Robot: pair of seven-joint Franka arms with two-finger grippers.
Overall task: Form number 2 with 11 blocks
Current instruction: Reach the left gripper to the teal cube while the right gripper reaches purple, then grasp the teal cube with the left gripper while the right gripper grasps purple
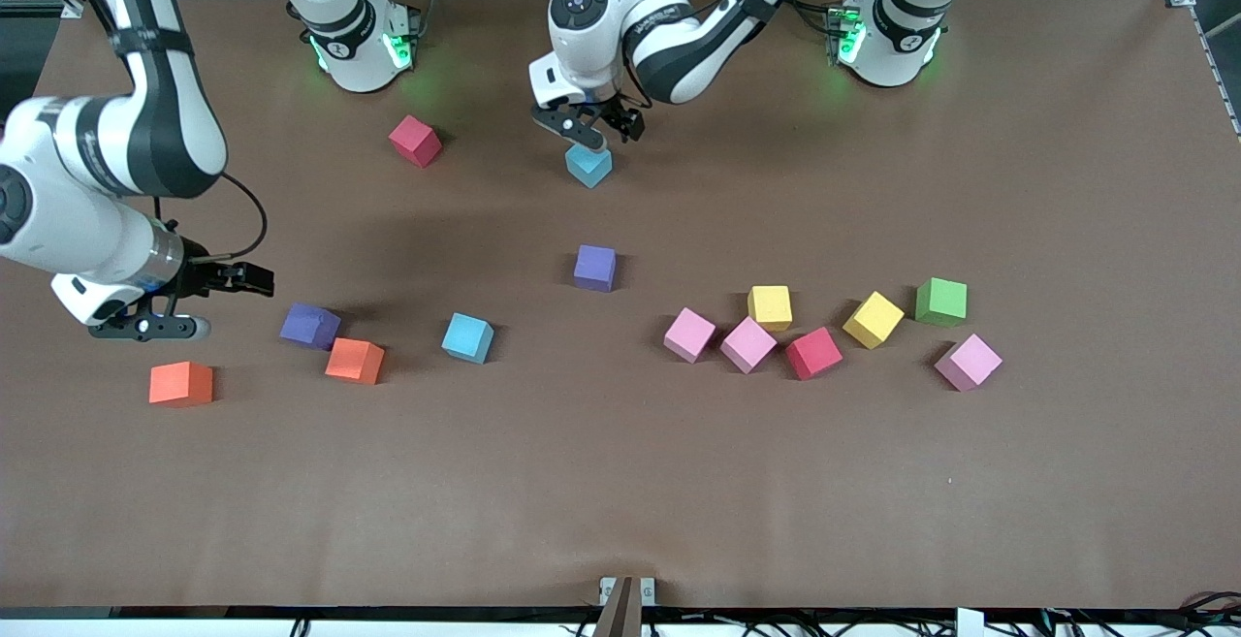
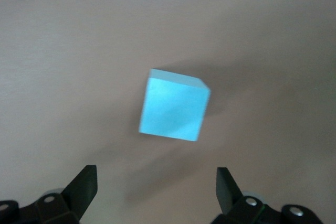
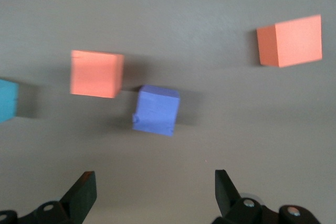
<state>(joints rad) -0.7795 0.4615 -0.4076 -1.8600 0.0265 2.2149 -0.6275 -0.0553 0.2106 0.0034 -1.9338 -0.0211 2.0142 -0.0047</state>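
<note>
The blocks lie scattered; no number 2 shows. My left gripper (image 1: 592, 131) is open, well above a blue cube (image 1: 588, 166). In the left wrist view that cube (image 2: 173, 106) lies ahead of the open gripper (image 2: 156, 174), not between the fingers. My right gripper (image 1: 215, 302) is open and empty at the right arm's end, beside a purple cube (image 1: 310, 326) and two orange cubes (image 1: 355, 361) (image 1: 180, 384). The right wrist view shows the gripper (image 3: 155, 179), the purple cube (image 3: 156, 109) and both orange cubes (image 3: 96, 73) (image 3: 291, 40).
A red cube (image 1: 415, 141) lies near the right arm's base. A purple cube (image 1: 594, 268) and a blue cube (image 1: 467, 337) lie mid-table. Toward the left arm's end are pink (image 1: 689, 334), yellow (image 1: 770, 307), red (image 1: 812, 353) and green (image 1: 940, 302) cubes.
</note>
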